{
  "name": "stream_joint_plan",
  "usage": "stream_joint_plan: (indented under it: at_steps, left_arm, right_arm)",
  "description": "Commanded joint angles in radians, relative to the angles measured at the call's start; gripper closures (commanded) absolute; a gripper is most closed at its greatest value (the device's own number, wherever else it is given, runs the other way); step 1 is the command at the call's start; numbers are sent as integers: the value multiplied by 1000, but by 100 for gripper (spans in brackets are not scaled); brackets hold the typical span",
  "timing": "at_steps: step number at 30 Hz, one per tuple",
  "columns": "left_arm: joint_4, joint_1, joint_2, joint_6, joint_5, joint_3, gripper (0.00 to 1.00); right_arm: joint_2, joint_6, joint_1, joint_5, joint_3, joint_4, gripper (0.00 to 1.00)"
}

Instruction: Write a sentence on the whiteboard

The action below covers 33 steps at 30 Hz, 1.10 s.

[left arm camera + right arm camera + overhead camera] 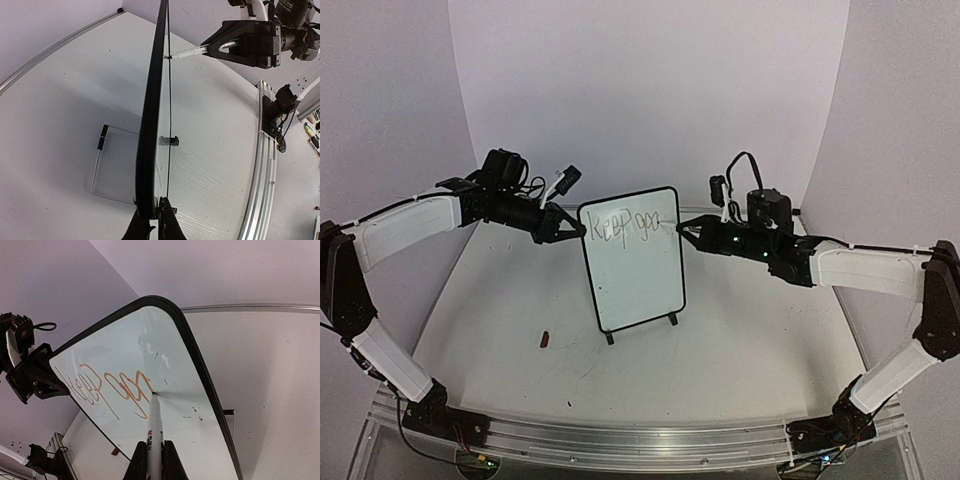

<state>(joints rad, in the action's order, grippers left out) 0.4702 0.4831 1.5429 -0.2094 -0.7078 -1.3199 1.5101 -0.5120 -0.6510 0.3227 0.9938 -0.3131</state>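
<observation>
Sideways, right hand (682, 229), marker (155, 421) on whiteboard (640, 280).

Robotics lab bench, set up as a test cell. Plain pale curved backdrop sheets (650, 90) wrap a matte white tabletop (750, 350). A ribbed silver aluminium rail (640, 440) runs along the near edge. Two white-and-black jointed robot arms are bolted there: left arm (405, 225), right arm (870, 265). Exposed thin wiring (470, 458) at the bases, small green status lights (735, 243) on the right arm.
</observation>
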Motion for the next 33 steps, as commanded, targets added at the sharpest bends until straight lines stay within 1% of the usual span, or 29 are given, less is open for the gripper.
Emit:
stream_joint_plan:
  at_steps: [1,9,21,33]
  left_arm:
    - [78,22,14,-69,54,-1,100]
    - [79,22,9,-69,54,-1,100]
    - [80,22,5,-69,56,-1,100]
    - [79,23,10,-69,54,-1,100]
  right_arm:
    - [-13,-5,6,-64,-18,-10,100]
    - [-46,9,7,-104,-10,10,100]
    - [-97,19,7,-26,52,0,100]
    - [-31,46,6,-90,112,-4,100]
